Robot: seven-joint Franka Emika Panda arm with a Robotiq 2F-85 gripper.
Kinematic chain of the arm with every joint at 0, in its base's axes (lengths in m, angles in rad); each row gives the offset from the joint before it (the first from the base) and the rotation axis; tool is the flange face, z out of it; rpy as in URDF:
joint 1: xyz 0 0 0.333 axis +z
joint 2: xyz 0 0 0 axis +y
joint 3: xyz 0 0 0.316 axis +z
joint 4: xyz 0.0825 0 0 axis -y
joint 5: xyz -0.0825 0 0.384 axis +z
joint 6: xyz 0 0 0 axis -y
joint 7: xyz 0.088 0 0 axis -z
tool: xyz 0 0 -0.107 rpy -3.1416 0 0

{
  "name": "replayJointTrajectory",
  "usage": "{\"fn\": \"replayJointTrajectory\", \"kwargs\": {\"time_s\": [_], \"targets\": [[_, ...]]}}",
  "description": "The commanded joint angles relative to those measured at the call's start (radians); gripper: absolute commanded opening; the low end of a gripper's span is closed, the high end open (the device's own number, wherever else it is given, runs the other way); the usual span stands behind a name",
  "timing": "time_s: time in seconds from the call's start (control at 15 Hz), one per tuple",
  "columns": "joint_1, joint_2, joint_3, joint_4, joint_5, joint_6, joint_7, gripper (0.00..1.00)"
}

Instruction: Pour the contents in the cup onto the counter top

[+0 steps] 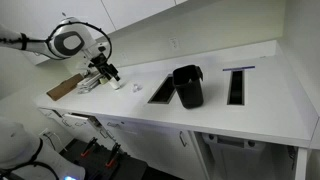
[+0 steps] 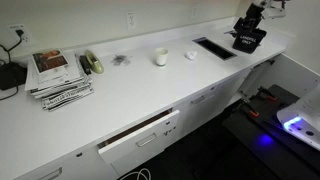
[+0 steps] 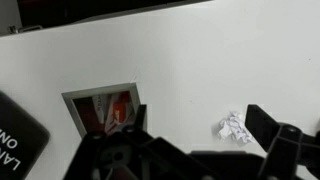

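Note:
The small pale cup (image 2: 160,57) stands upright on the white counter top (image 2: 130,100). In an exterior view it is a tiny white spot (image 1: 118,84) on the counter top (image 1: 260,110), just below my gripper (image 1: 108,72). A crumpled white wad (image 2: 190,54) lies between the cup and a dark slot (image 2: 213,47); it also shows as a speck (image 1: 137,87). In the wrist view my gripper (image 3: 199,120) is open and empty above the counter top (image 3: 200,50), with the wad (image 3: 233,127) by its right finger. The cup is out of the wrist view. I cannot see its contents.
A black container (image 1: 188,86) stands between two slots (image 1: 162,92) (image 1: 237,85); it also shows in the wrist view (image 3: 15,135). A brown board (image 1: 68,86) lies behind my gripper. Stacked magazines (image 2: 58,75) lie at one end. A drawer (image 2: 140,135) stands ajar.

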Motion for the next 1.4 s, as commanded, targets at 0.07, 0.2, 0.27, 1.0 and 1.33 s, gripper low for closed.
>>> {"fn": "replayJointTrajectory", "kwargs": {"time_s": [0.07,0.2,0.27,1.0,1.33], "targets": [[0.000,0.000,0.000,0.001,0.000,-0.002,0.000,1.00],[0.000,0.000,0.000,0.001,0.000,-0.002,0.000,1.00],[0.000,0.000,0.000,0.001,0.000,-0.002,0.000,1.00],[0.114,0.214,0.130,0.148,0.114,0.253,0.173,1.00],[0.161,0.429,0.176,0.307,0.073,0.416,0.322,1.00]]}}
